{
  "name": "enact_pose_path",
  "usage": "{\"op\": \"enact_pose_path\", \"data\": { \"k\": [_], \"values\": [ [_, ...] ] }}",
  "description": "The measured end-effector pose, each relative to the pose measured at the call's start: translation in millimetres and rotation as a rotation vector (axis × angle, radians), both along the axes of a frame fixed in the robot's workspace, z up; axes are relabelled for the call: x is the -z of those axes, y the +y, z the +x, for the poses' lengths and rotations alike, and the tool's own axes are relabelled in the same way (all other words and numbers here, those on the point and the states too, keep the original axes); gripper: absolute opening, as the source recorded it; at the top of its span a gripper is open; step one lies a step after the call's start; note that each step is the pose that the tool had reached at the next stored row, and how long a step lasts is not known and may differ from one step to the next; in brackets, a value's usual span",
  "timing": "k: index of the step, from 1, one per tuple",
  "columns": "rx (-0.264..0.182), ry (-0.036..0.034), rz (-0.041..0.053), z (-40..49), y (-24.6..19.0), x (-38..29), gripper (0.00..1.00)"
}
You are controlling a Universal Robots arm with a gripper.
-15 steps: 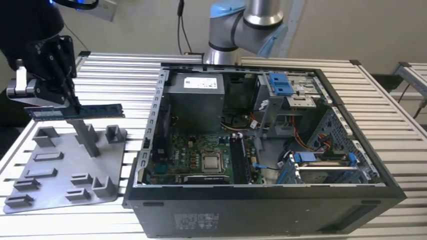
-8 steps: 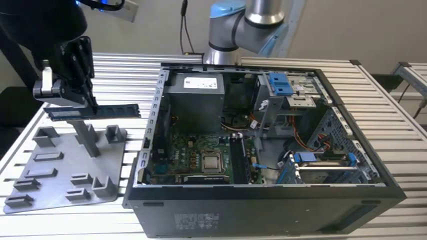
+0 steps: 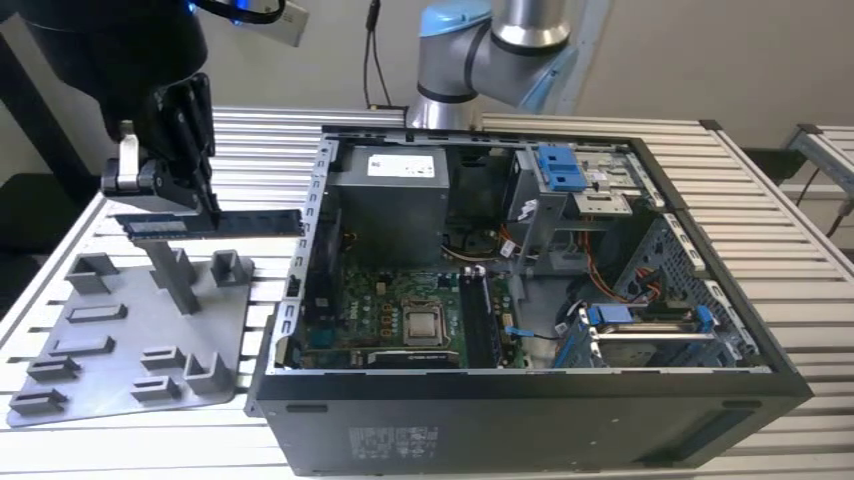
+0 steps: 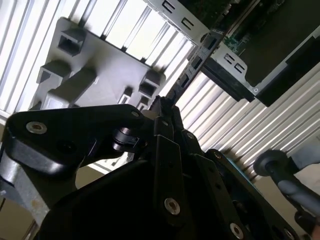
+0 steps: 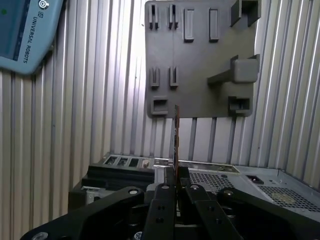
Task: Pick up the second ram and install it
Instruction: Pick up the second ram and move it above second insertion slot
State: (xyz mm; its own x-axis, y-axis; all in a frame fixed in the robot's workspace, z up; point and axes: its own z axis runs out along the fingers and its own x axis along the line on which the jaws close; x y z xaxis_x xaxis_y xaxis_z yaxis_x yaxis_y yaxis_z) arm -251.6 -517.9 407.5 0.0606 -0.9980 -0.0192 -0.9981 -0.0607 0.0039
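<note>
A slatted metal table (image 3: pixel 787 200) carries everything. On it, filling the exterior view's right and middle, stands an open computer case (image 3: pixel 534 410) lying on its side, with the green motherboard (image 3: pixel 387 300) and its silver square chip (image 3: pixel 424 324) exposed on the floor of the case. On the exterior view's left of the case lies the grey plastic tray (image 3: pixel 120 340), flat on the slats, its upright posts sticking up.

Above the tray's far part hangs the dark gripper (image 3: pixel 210 208), pointing down. Its fingers (image 3: pixel 200 170) are pinched on the second ram (image 3: pixel 254 222), gripping the stick on its flat faces, roughly at mid-length along its upper edge. The stick lies level, long side horizontal. One end juts toward the case's side wall and the other juts away from it, so a stretch of stick shows on each side of the fingers. It hangs over the tray's tallest post; whether it touches that post cannot be told.

In the first wrist view the ram (image 5: pixel 176 132) appears edge-on, rising straight from between the closed fingertips of the gripper (image 5: pixel 175 176), with the tray (image 5: pixel 200 65) behind it. In the second wrist view the stick (image 4: pixel 187 77) reaches out beyond the gripper (image 4: pixel 164 106) toward the case's edge (image 4: pixel 240 70).
</note>
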Motion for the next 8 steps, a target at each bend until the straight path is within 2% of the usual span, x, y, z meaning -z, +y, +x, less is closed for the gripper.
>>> {"op": "enact_pose_path", "data": {
  "k": [8],
  "values": [
    [0.057,0.0001,-0.0001,6.4,0.9,0.3,0.14]
  ]
}}
